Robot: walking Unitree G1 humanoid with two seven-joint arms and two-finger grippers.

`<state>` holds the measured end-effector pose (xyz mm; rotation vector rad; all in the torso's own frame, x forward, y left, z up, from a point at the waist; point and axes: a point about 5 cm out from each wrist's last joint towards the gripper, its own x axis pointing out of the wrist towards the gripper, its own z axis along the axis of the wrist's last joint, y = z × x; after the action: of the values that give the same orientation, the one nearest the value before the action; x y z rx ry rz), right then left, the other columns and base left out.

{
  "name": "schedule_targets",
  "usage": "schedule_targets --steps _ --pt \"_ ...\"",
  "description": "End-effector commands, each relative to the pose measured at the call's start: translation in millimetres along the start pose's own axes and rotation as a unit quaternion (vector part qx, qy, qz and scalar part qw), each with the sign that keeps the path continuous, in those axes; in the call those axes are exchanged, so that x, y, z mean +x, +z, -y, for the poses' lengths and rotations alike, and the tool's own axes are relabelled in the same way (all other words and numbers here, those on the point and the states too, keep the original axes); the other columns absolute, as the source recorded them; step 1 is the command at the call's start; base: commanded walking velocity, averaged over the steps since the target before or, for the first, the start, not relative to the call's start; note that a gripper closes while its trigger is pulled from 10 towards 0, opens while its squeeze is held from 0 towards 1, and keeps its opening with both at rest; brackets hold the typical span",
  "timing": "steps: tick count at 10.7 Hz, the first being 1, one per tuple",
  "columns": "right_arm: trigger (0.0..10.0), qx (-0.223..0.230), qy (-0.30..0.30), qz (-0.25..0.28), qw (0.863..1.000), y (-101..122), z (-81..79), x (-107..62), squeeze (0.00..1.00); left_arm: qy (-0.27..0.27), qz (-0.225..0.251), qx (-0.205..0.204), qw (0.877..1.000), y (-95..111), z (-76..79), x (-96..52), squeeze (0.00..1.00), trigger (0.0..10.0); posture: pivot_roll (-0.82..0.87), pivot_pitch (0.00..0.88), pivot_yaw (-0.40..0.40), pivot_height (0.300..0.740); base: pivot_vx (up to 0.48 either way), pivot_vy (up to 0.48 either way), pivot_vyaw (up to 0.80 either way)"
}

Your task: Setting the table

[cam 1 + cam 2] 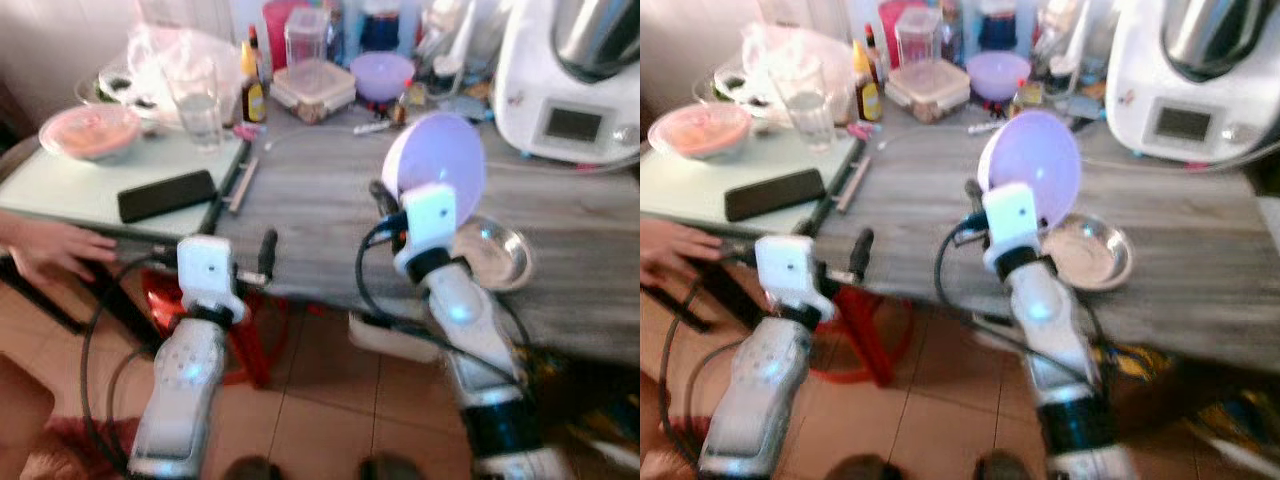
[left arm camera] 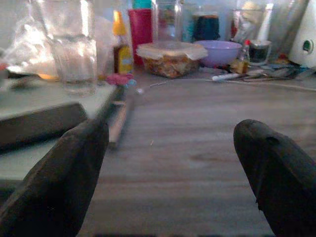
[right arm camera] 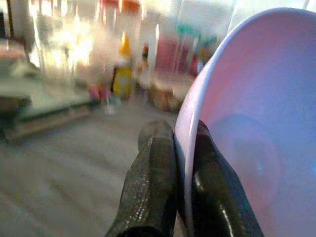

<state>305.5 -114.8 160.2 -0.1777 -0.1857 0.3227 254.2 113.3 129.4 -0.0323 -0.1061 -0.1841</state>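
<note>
lavender bowl (image 1: 436, 152) rides tipped on its edge above the grey wooden table (image 1: 320, 210), its rim pinched between the two black fingers (image 3: 153, 192) of the right gripper (image 3: 183, 197), one finger outside and one inside the wall. it looks like smooth, thin plastic, pale purple, shallow and empty, with the hollow facing the camera. just beside it on the table lies a small steel dish (image 1: 492, 254), near the front edge. the left gripper (image 2: 173, 168) hovers low at the table's front edge with its fingers spread wide apart, gripping nothing. the setting seems barely begun: the bowl is lifted but not yet put down, and no place looks laid. the far side holds clutter, a second purple bowl (image 1: 382, 75), a lidded food container (image 1: 313, 88), a drinking glass (image 1: 197, 100), a sauce bottle (image 1: 253, 88), a pink dish (image 1: 90, 131) and a phone (image 1: 166, 194) on a pale green mat (image 1: 70, 190). a person's hand (image 1: 55, 246) rests at the table's left corner. a white kitchen machine (image 1: 570, 75) stands at the right.
</note>
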Motion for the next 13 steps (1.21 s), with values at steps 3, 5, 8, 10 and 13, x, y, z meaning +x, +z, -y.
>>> schedule_targets --steps 3,5,8,10,13 --pt "10.0 -0.010 0.004 -0.064 0.998 -3.2 11.2 20.0 0.00 0.009 -0.007 -0.005 1.000 5.6 -8.8 -7.6 0.00 10.0 0.07 0.095 -0.002 0.740 0.000 0.000 0.00" --pt "10.0 -0.034 0.040 -0.074 0.996 -3.4 10.6 29.8 0.00 0.005 -0.010 0.004 1.000 5.1 -9.5 -12.5 0.00 10.0 0.08 0.115 -0.009 0.740 0.000 0.000 0.00" --pt "10.0 -0.055 0.105 -0.110 0.987 -7.0 3.6 41.6 0.00 0.007 -0.021 -0.001 1.000 4.0 -6.7 -18.7 0.00 10.0 0.08 0.112 -0.001 0.740 0.000 0.000 0.00" --pt "10.0 -0.072 0.128 -0.114 0.983 -8.1 0.7 45.9 0.00 -0.003 -0.026 0.001 1.000 3.4 -5.5 -18.6 0.00 10.0 0.08 0.117 0.012 0.740 0.000 0.000 0.00" --pt "10.0 -0.081 0.148 -0.139 0.976 -14.1 0.9 48.5 0.00 -0.005 -0.034 0.005 0.999 3.2 -6.1 -21.4 0.00 10.0 0.09 0.126 0.017 0.740 0.000 0.000 0.00"
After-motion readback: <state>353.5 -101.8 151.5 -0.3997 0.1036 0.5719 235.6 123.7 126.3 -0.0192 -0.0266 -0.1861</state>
